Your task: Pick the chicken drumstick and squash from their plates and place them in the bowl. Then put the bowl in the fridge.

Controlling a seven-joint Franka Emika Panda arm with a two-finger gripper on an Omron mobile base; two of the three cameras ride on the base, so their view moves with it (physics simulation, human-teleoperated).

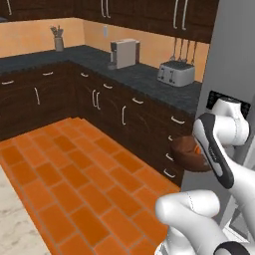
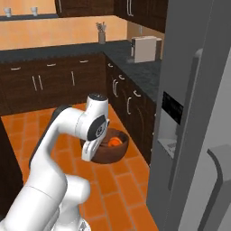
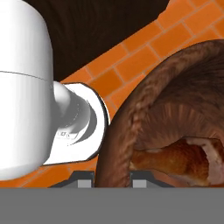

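Hand view: the brown bowl [image 3: 144, 131] is seen from close up, with its rim [image 3: 114, 151] running up between the 2 fingertips [image 3: 79, 178] of the gripper [image 3: 111, 179], 1 tip outside the wall and 1 inside. The fingers are pressed together on that rim, so the bowl is pinched by its edge and carried above the orange tiled floor [image 3: 144, 48]. Inside the bowl, the drumstick [image 3: 175, 159] is seen lying close to the inner fingertip, reddish brown with a paler end toward the far wall. Right base view: the bowl [image 2: 108, 151] is held low beside the arm's wrist, and the squash [image 2: 115, 142] is shown inside it as a small orange shape. The fridge [image 2: 189, 113] stands just to the right of the bowl in this view, tall and grey, with a dispenser panel [image 2: 172, 108] facing the bowl and a long handle further right. Whether a door stands open cannot be told for certain. Left base view: the bowl [image 1: 191, 154] is partly hidden behind the forearm, between the dark lower cabinets [image 1: 114, 109] and the fridge [image 1: 229, 60]. Both foods are judged to be loaded already, so the bowl's placement in the fridge is what remains. The coming move is judged to depend on the fridge lying just beside the bowl, across from the pinched edge.
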